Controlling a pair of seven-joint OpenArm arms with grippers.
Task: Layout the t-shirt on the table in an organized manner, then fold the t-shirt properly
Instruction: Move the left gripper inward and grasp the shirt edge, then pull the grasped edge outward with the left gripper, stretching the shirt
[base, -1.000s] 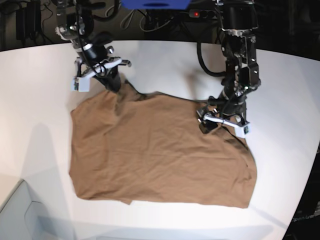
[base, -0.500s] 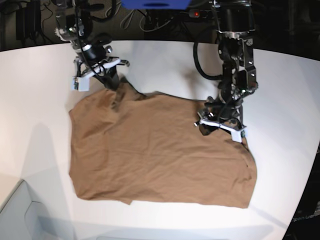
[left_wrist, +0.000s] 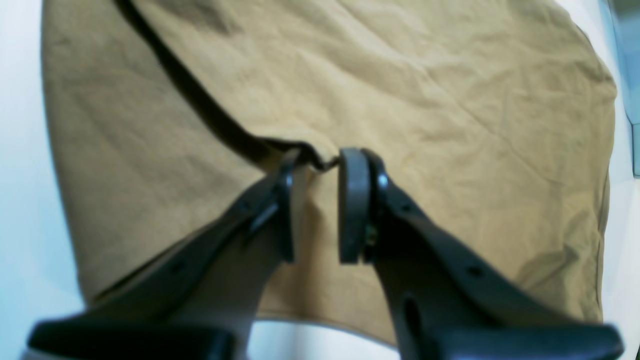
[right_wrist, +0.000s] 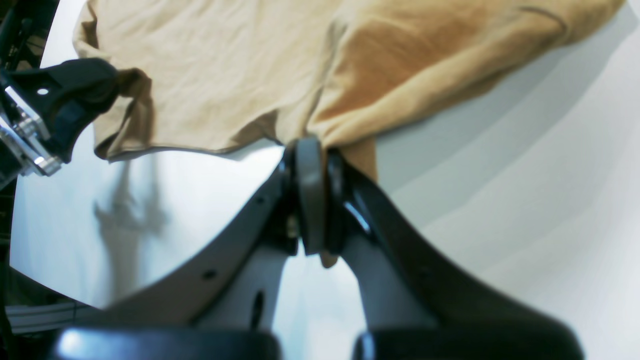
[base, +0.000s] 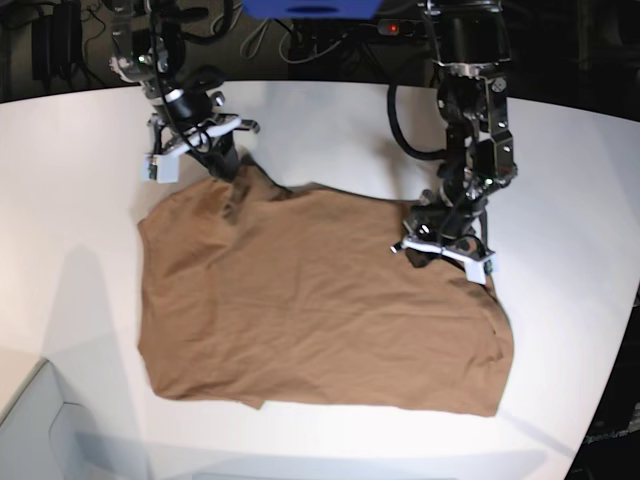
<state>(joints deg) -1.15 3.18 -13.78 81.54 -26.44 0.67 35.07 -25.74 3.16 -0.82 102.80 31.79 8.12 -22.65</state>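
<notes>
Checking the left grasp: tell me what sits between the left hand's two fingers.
In the left wrist view, a dark folded edge of the t-shirt runs into the gap between the left hand fingers.

Behind the far edge of the surface the room is dark. Black cables (base: 290, 35) lie there in loops, beside a blue box (base: 310, 8) and a small red light (base: 392, 28). At the lower left stands a pale grey box (base: 45, 430).

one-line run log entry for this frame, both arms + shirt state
right gripper: shut on t-shirt edge | left gripper: jaws narrow around a fabric fold, grip unclear | t-shirt: spread on table, wrinkled, unfolded
</notes>
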